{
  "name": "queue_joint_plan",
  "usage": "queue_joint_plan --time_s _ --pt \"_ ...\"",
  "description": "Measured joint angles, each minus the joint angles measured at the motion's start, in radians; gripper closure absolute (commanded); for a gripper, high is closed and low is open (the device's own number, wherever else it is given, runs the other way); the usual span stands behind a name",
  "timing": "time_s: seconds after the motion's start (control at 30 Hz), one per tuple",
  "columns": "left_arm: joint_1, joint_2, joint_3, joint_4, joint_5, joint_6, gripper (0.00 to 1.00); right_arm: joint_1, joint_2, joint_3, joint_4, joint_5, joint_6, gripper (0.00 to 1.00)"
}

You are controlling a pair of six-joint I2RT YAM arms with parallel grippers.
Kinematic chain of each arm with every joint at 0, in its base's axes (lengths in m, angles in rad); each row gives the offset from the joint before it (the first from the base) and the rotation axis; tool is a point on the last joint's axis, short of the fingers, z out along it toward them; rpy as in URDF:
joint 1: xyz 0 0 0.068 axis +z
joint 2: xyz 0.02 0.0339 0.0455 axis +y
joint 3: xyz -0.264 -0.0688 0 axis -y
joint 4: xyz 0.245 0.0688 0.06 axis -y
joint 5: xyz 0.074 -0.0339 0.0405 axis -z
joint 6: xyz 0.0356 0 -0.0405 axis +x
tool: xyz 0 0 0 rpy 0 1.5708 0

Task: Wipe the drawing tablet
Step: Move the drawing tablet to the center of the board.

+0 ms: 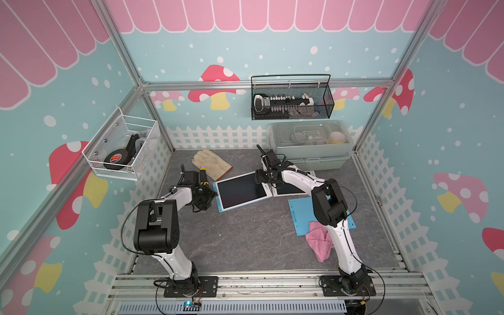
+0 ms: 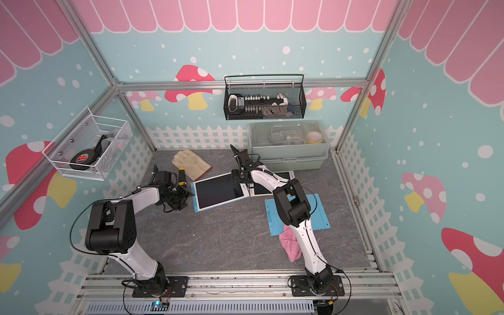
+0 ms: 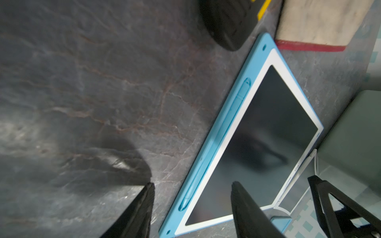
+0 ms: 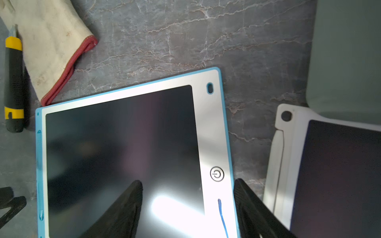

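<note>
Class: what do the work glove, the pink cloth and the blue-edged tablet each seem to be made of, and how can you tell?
Work glove: probably leather or canvas, matte cream, creased, stained, stitched red cuff.
Pink cloth: soft fabric, perhaps microfibre; lies crumpled in folds.
Blue-edged tablet: likely moulded plastic frame; dark screen glossy, showing glare.

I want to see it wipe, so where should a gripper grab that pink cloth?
Probably a raised fold near the middle of the pink cloth, from straight above. It lies crumpled in a heap, partly on the blue board, so its bunched ridges stand up for pinching, while its edges lie flat.
</note>
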State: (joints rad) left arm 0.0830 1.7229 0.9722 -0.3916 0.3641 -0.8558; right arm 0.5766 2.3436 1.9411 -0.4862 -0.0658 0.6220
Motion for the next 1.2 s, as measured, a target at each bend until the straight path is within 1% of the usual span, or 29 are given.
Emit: queue_joint_plan --time_s 0.3,0.5,0.7,0.8,0.9,1.07,1.2 --pt "0.000 0.035 0.019 0.022 0.008 0.000 0.40 -0.003 0.071 0.064 -0.029 0.013 0.008 0.28" --pt "0.000 0.065 0.039 0.053 0.034 -0.001 0.40 -0.008 0.105 0.114 -0.032 -0.053 0.012 0.28" --pt "-0.007 0.083 0.052 0.072 0.045 -0.001 0.40 -0.016 0.087 0.067 0.026 -0.108 0.037 0.29" --pt "-0.010 0.078 0.046 0.079 0.041 -0.005 0.40 -0.021 0.065 0.019 0.069 -0.128 0.053 0.29" --pt "-0.024 0.045 0.003 0.103 0.023 -0.012 0.40 -0.020 0.018 -0.064 0.102 -0.140 0.069 0.29" --pt "-0.062 -0.068 -0.122 0.109 -0.013 -0.030 0.40 -0.005 -0.113 -0.288 0.182 -0.152 0.116 0.29" --pt "-0.082 -0.176 -0.220 0.080 -0.037 -0.043 0.40 0.026 -0.229 -0.467 0.220 -0.154 0.154 0.30"
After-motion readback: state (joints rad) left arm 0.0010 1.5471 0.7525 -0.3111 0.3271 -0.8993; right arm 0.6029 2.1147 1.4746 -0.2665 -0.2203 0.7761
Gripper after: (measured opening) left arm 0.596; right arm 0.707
